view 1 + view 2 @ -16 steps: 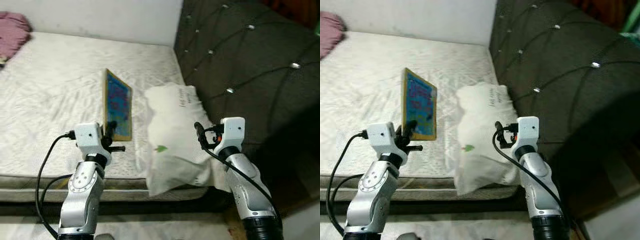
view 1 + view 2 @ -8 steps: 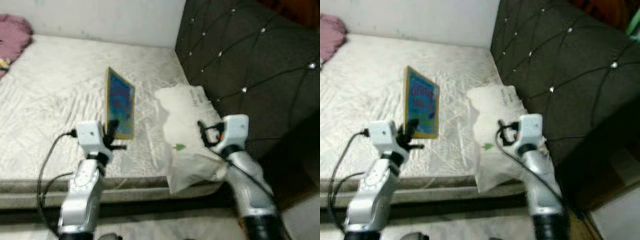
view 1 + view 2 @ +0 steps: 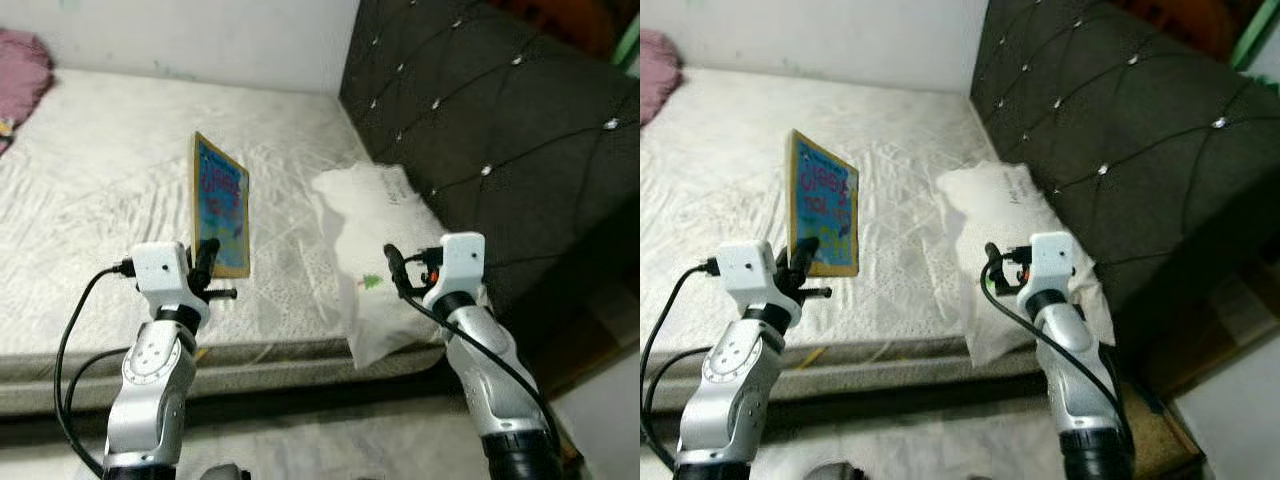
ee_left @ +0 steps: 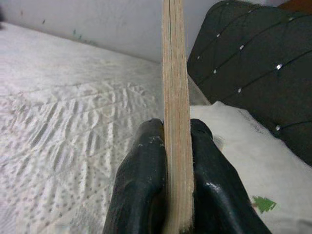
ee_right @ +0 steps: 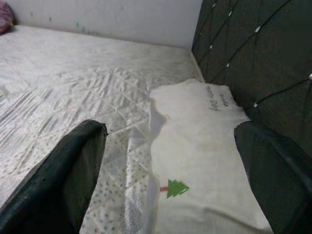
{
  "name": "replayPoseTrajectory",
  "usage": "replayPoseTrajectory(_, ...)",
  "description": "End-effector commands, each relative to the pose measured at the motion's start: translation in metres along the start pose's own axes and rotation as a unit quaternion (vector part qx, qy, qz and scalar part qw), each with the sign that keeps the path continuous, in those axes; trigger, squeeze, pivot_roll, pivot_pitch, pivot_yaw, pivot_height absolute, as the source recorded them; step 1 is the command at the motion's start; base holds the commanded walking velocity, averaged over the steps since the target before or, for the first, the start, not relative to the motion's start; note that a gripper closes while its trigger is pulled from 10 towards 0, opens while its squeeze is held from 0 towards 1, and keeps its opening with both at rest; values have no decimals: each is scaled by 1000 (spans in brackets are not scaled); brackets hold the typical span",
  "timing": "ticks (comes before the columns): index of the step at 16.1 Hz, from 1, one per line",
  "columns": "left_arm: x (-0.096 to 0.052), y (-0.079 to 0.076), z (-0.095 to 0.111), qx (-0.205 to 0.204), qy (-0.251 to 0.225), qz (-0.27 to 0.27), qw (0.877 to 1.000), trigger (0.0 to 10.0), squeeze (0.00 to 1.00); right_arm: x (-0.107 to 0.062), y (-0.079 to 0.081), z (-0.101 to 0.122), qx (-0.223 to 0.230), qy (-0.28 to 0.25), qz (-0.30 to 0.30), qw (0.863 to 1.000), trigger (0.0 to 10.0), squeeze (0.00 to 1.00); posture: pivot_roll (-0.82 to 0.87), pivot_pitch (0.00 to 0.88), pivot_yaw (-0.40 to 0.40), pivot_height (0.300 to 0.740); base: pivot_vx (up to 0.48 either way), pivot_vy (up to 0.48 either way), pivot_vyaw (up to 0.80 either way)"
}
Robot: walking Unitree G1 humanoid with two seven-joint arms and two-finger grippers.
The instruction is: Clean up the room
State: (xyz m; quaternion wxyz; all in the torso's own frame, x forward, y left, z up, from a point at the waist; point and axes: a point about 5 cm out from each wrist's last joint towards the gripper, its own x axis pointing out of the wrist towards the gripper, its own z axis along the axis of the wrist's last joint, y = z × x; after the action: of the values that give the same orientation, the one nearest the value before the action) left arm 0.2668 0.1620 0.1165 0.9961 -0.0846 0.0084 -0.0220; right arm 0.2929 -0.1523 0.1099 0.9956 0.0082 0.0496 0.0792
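Observation:
My left gripper (image 3: 207,258) is shut on the lower edge of a thin wooden board with a yellow border and a blue picture, held upright over the white mattress (image 3: 90,200). In the left wrist view both black fingers (image 4: 140,190) clamp the board's edge (image 4: 175,97). My right gripper (image 3: 395,270) is open, raised just in front of a white pillow (image 3: 385,230) with a small green tree mark (image 5: 175,187). The pillow lies on the mattress against the dark headboard (image 3: 480,110).
A pink cloth (image 3: 22,75) lies at the far left of the bed. The tufted dark headboard rises along the right side. A pale wall (image 3: 200,35) runs behind the bed. The mattress's front edge (image 3: 260,355) is just below my arms.
The camera has shifted, so the bed and pillow sit differently in view. The left gripper still holds the board upright. The right gripper stays open near the pillow.

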Motion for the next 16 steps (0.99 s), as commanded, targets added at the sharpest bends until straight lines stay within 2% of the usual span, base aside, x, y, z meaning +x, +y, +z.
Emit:
replayPoseTrajectory(1, 2, -11, 13, -4, -36, -28, 999, 10000, 0, -1, -6, 1, -4, 1, -9, 1000, 10000, 0, -43, 0, -122, 740, 259, 0, 0)
replayPoseTrajectory(9, 0, -11, 13, -7, -39, -33, 999, 10000, 0, -2, -2, 2, -11, -5, 12, 1000, 10000, 0, -42, 0, -124, 740, 400, 0, 0)
replayPoseTrajectory(13, 0, -11, 13, -5, -38, -32, 999, 10000, 0, -2, -1, 2, -12, -5, 18, 1000, 10000, 0, -39, 0, -125, 740, 426, 0, 661)
replayPoseTrajectory(16, 0, -10, 12, -9, -36, -28, 999, 10000, 0, -1, -3, 0, -10, -1, 9, 1000, 10000, 0, -38, 0, -125, 740, 246, 0, 0)
